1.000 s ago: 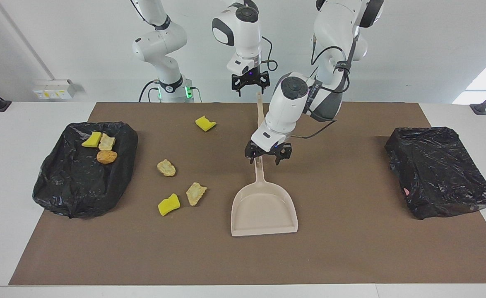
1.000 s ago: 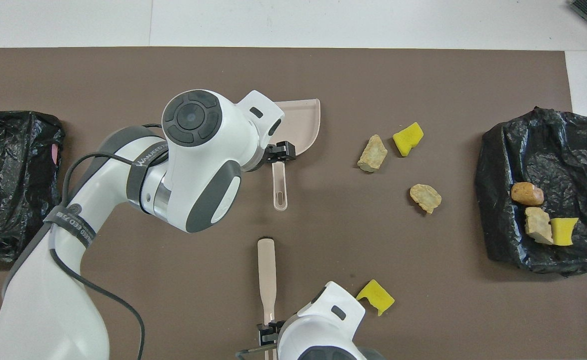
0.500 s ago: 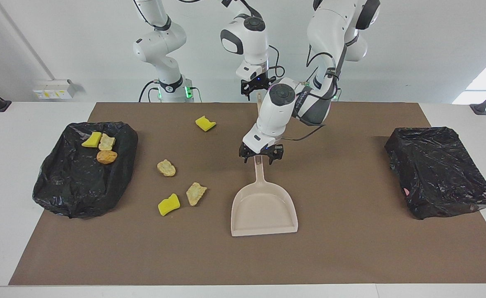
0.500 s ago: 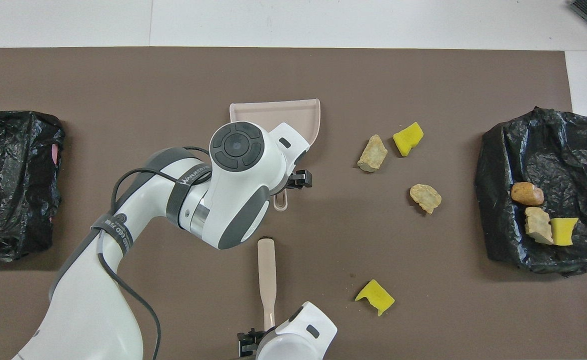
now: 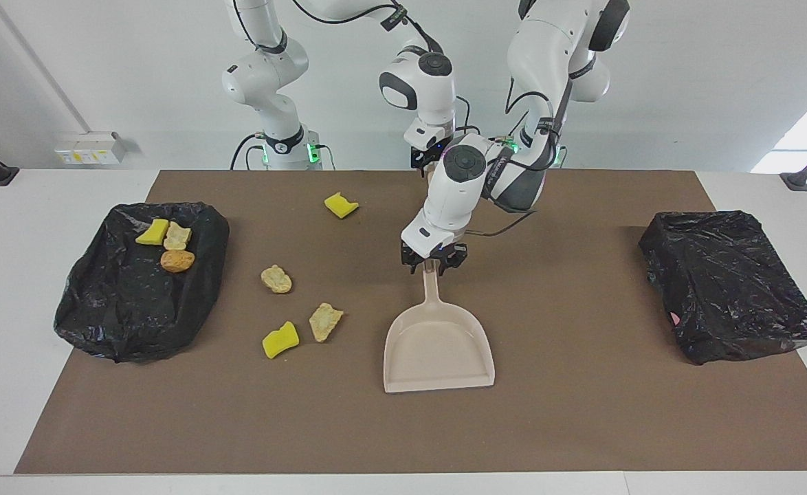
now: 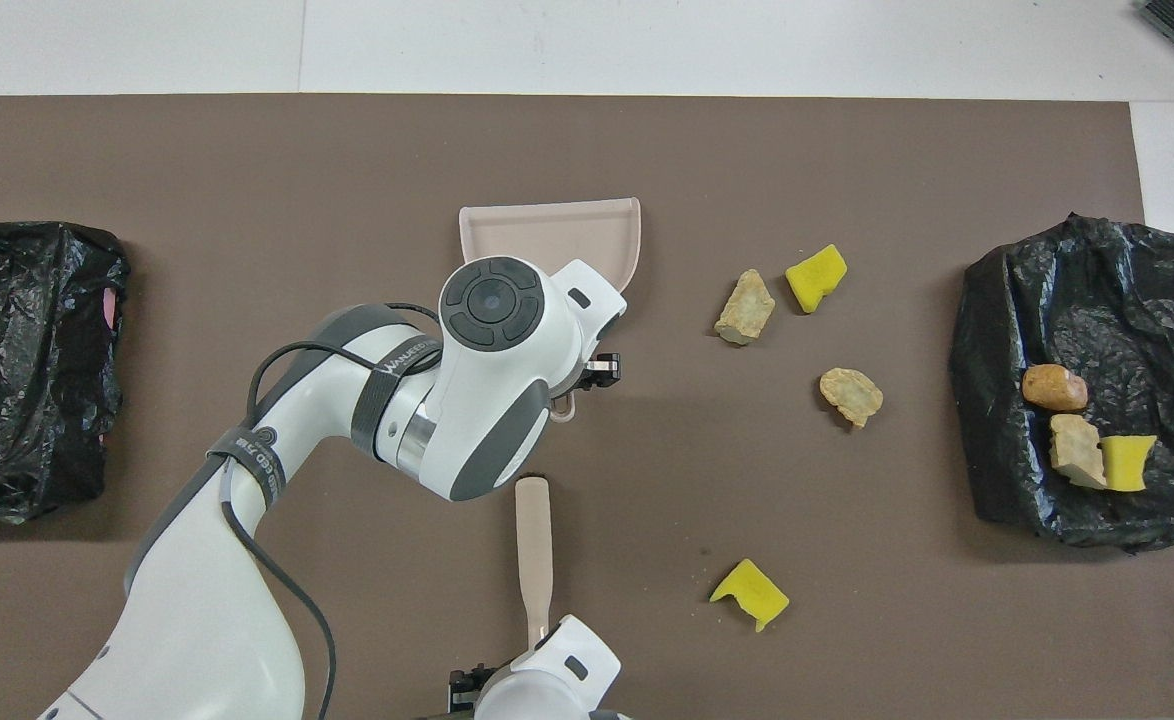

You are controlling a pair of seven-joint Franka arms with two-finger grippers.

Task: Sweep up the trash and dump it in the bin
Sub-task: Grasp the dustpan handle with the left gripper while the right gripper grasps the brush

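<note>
**Facing view, read across from the right arm's end of the table.**

- You see a black bag-lined bin on the brown mat. Three pieces of trash lie on top of it: a yellow chunk, a tan lump and an orange-brown lump.
- Four loose pieces lie on the mat between this bin and the dustpan. A yellow piece lies nearest the robots. A tan piece lies farther out. A second yellow piece and a second tan piece lie just beside each other, farthest out.
- The right gripper hangs over the brush, which lies nearer to the robots than the dustpan. You cannot tell how wide this claw stands.
- The left gripper sits low at the tip of the dustpan's handle. It does not grip the handle yet. The pan lies flat on the mat.
- A second black bag lies at the left arm's end.
</note>
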